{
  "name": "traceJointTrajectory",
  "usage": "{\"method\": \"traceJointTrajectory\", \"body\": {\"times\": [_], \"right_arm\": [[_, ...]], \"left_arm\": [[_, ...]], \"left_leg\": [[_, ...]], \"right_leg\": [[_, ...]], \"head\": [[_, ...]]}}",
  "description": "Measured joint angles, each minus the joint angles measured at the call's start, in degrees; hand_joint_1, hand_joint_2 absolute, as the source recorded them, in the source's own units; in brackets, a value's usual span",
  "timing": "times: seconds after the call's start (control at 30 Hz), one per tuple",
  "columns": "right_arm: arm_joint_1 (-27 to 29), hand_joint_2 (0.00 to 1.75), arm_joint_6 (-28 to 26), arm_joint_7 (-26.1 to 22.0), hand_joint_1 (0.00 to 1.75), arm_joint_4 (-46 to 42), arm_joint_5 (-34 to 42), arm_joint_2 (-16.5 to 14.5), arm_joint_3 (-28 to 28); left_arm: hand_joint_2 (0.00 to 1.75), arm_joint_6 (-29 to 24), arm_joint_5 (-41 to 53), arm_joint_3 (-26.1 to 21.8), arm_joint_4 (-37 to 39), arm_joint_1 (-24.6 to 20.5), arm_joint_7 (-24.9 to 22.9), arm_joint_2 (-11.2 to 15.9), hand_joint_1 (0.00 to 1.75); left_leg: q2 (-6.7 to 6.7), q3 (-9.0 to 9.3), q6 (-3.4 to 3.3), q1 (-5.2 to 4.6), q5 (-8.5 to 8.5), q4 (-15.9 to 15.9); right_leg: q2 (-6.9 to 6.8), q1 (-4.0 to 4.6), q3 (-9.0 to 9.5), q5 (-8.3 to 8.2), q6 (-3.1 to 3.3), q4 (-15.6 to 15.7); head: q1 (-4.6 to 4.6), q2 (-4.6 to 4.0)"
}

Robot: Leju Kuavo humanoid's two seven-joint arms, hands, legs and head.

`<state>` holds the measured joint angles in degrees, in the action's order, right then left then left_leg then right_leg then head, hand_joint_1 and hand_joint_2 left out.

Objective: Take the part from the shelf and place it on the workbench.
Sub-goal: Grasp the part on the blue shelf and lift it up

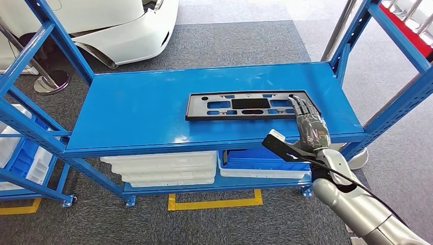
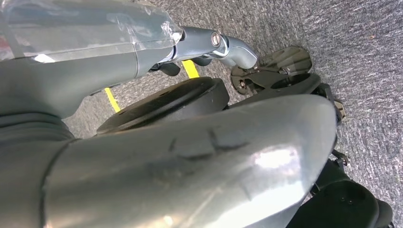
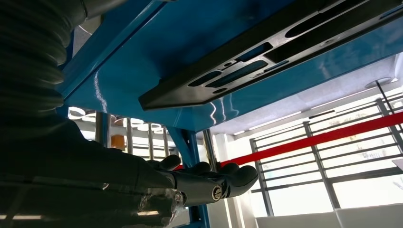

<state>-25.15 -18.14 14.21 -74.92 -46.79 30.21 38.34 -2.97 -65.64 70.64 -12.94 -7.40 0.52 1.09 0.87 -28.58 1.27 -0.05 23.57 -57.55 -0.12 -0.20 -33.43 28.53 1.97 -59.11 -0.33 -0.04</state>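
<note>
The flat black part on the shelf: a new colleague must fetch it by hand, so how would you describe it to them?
Find the blue metal shelf unit on the grey carpet and look at its top board. The flat black plastic panel with rectangular cut-outs lies there, towards the right, with the right robot hand at its right end. The white trays and blue bin sit one level lower.

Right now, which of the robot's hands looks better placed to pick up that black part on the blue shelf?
The right hand: its fingers already reach the near right end of the black part on the shelf. The left arm hangs down toward the floor.
</note>
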Motion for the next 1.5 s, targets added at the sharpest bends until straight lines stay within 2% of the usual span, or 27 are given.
{"method": "traceJointTrajectory", "body": {"times": [0.2,0.33,0.4,0.47,0.5,0.53,0.57,0.6,0.63,0.67,0.73,0.8,0.87,0.9,0.97,1.0,1.03,1.07,1.13,1.17,1.2,1.23,1.3,1.37,1.4,1.47,1.5], "right_arm": [[-0.15,1.75,-0.33,0.25,0.0,0.51,0.15,0.0,0.1],[-0.56,1.75,-0.52,0.36,0.0,0.67,0.15,0.06,0.11],[-0.85,1.75,-0.67,0.43,0.0,0.75,0.15,0.15,0.11],[-0.9,1.75,-0.79,0.59,0.0,0.89,0.15,0.21,0.15],[-0.8,1.75,-0.82,0.69,0.0,0.97,0.15,0.22,0.17],[-0.69,1.75,-0.85,0.75,0.0,1.07,0.15,0.22,0.2],[-0.63,1.75,-0.86,0.81,0.0,1.14,0.15,0.23,0.22],[-0.61,1.75,-0.88,0.84,0.0,1.2,0.14,0.24,0.23],[-0.64,1.75,-0.9,0.86,0.0,1.3,0.14,0.23,0.26],[-0.7,1.75,-0.95,0.88,0.0,1.37,0.13,0.25,0.3],[-0.58,1.75,-1.04,0.93,0.0,1.52,0.13,0.28,0.37],[-0.34,1.75,-1.1,0.97,0.0,1.55,0.13,0.32,0.39],[-0.39,1.75,-1.14,0.97,0.0,1.56,0.11,0.34,0.39],[-0.48,1.75,-1.15,0.96,0.0,1.56,0.11,0.36,0.4],[-0.55,1.75,-1.16,0.96,0.0,1.56,0.1,0.37,0.41],[-0.52,1.75,-1.16,0.96,0.0,1.57,0.1,0.37,0.42],[-0.47,1.75,-1.15,0.96,0.0,1.57,0.1,0.37,0.42],[-0.44,1.75,-1.15,0.96,0.0,1.57,0.1,0.37,0.42],[-0.43,1.75,-1.15,0.96,0.0,1.57,0.1,0.37,0.42],[-0.43,1.75,-1.14,0.95,0.0,1.57,0.1,0.35,0.43],[-0.41,1.75,-1.13,0.94,0.0,1.58,0.1,0.33,0.44],[-0.37,1.75,-1.11,0.93,0.0,1.61,0.1,0.31,0.48],[-0.34,1.75,-1.09,0.91,0.0,1.63,0.1,0.28,0.58],[-0.51,1.75,-1.05,0.9,0.0,1.67,0.09,0.34,0.65],[-0.75,1.75,-0.98,0.9,0.0,1.7,0.07,0.38,0.66],[-1.02,1.75,-0.44,0.92,0.0,1.81,-0.03,0.42,0.72],[-0.97,1.75,0.06,0.9,0.0,1.9,-0.21,0.42,0.8]], "left_arm": [[0.0,0.0,0.07,0.33,0.0,-0.07,-0.15,0.0,0.0],[0.0,0.01,0.1,0.59,0.0,-0.23,-0.15,-0.01,0.0],[0.0,0.03,0.13,0.78,0.0,-0.34,-0.15,-0.01,0.0],[0.0,0.07,0.17,0.95,0.0,-0.37,-0.15,-0.03,0.0],[0.0,0.1,0.21,1.03,0.0,-0.36,-0.15,-0.05,0.0],[0.0,0.14,0.25,1.1,0.0,-0.35,-0.16,-0.07,0.0],[0.0,0.16,0.28,1.15,0.0,-0.35,-0.16,-0.08,0.0],[0.0,0.18,0.31,1.18,0.0,-0.36,-0.16,-0.09,0.0],[0.0,0.19,0.32,1.2,0.02,-0.39,-0.17,-0.07,0.0],[0.0,0.19,0.32,1.21,0.05,-0.45,-0.19,-0.05,0.0],[0.0,0.19,0.33,1.24,0.1,-0.58,-0.26,-0.02,0.0],[0.0,0.2,0.33,1.25,0.11,-0.62,-0.31,-0.02,0.0],[0.0,0.2,0.33,1.25,0.11,-0.7,-0.31,-0.01,0.0],[0.0,0.2,0.33,1.25,0.11,-0.79,-0.31,-0.02,0.0],[0.0,0.2,0.33,1.25,0.11,-0.89,-0.31,-0.02,0.0],[0.0,0.22,0.33,1.25,0.11,-0.86,-0.31,-0.02,0.0],[0.0,0.24,0.33,1.25,0.11,-0.8,-0.32,-0.02,0.0],[0.0,0.27,0.33,1.26,0.11,-0.73,-0.32,-0.02,0.0],[0.0,0.32,0.33,1.25,0.11,-0.68,-0.32,0.01,0.0],[0.0,0.33,0.33,1.25,0.15,-0.68,-0.32,0.06,0.0],[0.0,0.33,0.32,1.25,0.18,-0.69,-0.32,0.11,0.0],[0.0,0.33,0.32,1.25,0.21,-0.7,-0.31,0.15,0.0],[0.0,0.33,0.3,1.26,0.24,-0.65,-0.3,0.16,0.0],[0.0,0.33,0.28,1.27,0.24,-0.58,-0.25,0.1,0.0],[0.0,0.33,0.27,1.27,0.24,-0.61,-0.21,0.07,0.0],[0.0,0.34,0.26,1.27,0.24,-0.72,-0.15,0.03,0.0],[0.0,0.35,0.27,1.27,0.24,-0.74,-0.15,-0.03,0.0]], "left_leg": [[0.0,-0.48,-0.41,-0.15,0.01,-0.52],[-0.15,-0.07,-1.36,0.03,-0.97,0.99],[-0.27,0.41,-1.71,0.35,-1.62,2.11],[-0.32,0.46,-1.74,0.46,-1.6,2.23],[-0.33,0.53,-1.63,0.57,-1.46,2.18],[-0.33,0.68,-1.42,0.75,-1.22,2.09],[-0.31,0.9,-1.11,0.99,-0.87,1.92],[-0.3,1.13,-0.67,1.23,-0.35,1.59],[-0.28,1.2,-0.17,1.39,0.22,1.23],[-0.26,1.09,0.33,1.43,0.77,0.64],[-0.25,0.65,1.09,1.35,1.36,-0.04],[-0.27,0.67,1.54,1.41,1.77,-0.36],[-0.35,-0.17,1.85,1.47,3.04,-2.97],[-0.4,-1.79,1.91,1.44,4.29,-6.23],[-0.46,-7.21,1.69,1.2,6.87,-14.95],[-0.47,-9.82,1.42,0.98,7.33,-18.35],[-0.48,-11.49,1.0,0.67,6.58,-19.65],[-0.48,-12.06,0.37,0.21,4.69,-18.68],[-0.51,-10.48,-1.65,-1.11,-0.96,-11.3],[-0.67,-9.29,-2.78,-1.64,-3.01,-7.64],[-0.86,-8.3,-3.7,-2.04,-4.23,-4.73],[-1.06,-7.75,-4.31,-2.27,-4.48,-3.18],[-1.25,-6.71,-4.49,-2.24,-4.54,-1.27],[-1.17,-4.87,-3.86,-1.7,-5.2,1.23],[-1.14,-3.93,-3.5,-1.35,-5.56,2.39],[-1.07,-3.19,-3.05,-0.94,-5.6,3.07],[-1.07,-3.09,-2.86,-0.78,-5.35,2.87]], "right_leg": [[-0.01,-0.16,-0.23,-0.31,-0.51,0.01],[0.0,-0.22,-0.3,-0.25,-1.27,-0.07],[0.03,-0.32,-2.25,1.73,-1.75,-3.92],[0.04,-0.67,-6.18,4.33,-2.27,-11.07],[0.04,-0.91,-7.76,4.64,-2.54,-13.59],[0.02,-1.16,-8.46,3.82,-2.85,-14.17],[0.01,-1.44,-8.05,1.94,-3.18,-12.48],[-0.02,-1.77,-6.81,-0.41,-3.6,-9.02],[0.01,-1.91,-5.51,-1.95,-3.96,-5.98],[0.06,-2.05,-4.45,-2.6,-3.97,-3.31],[0.21,-1.94,-4.02,-1.72,-3.17,-1.99],[0.31,-1.84,-4.07,-1.06,-1.97,-2.03],[0.34,-1.7,-3.53,-0.51,-1.15,-2.09],[0.31,-1.58,-3.15,-0.27,-0.84,-2.07],[0.22,-1.16,-2.61,0.2,-0.34,-2.03],[0.2,-0.89,-2.36,0.44,-0.11,-2.03],[0.22,-0.6,-2.07,0.68,0.08,-2.01],[0.26,-0.3,-1.72,0.91,0.24,-1.96],[0.34,0.18,-0.89,1.27,0.45,-1.66],[0.34,0.39,-0.53,1.37,0.48,-1.42],[0.3,0.4,-0.28,1.4,0.43,-1.11],[0.19,0.29,-0.13,1.38,0.31,-0.79],[-0.14,0.27,0.28,1.31,-0.01,0.02],[-0.23,0.54,0.61,1.89,-0.35,-0.36],[-0.13,0.63,-0.07,2.83,-0.59,-2.09],[0.14,0.19,-3.61,5.36,-1.2,-8.68],[0.16,-0.14,-5.63,6.05,-1.59,-11.76]], "head": [[-0.17,-0.01],[-0.19,0.0],[0.29,-0.01],[0.93,0.0],[1.14,0.01],[1.29,0.01],[1.43,0.01],[1.61,0.01],[1.88,0.01],[2.24,0.01],[2.3,0.0],[1.51,-0.01],[0.62,-0.01],[0.18,0.0],[-0.68,0.0],[-1.01,0.01],[-1.28,0.01],[-1.56,0.01],[-2.04,0.01],[-2.03,0.01],[-1.96,0.01],[-1.95,0.01],[-2.22,0.02],[-2.34,0.01],[-2.07,0.01],[-1.25,0.0],[-0.93,0.0]]}}
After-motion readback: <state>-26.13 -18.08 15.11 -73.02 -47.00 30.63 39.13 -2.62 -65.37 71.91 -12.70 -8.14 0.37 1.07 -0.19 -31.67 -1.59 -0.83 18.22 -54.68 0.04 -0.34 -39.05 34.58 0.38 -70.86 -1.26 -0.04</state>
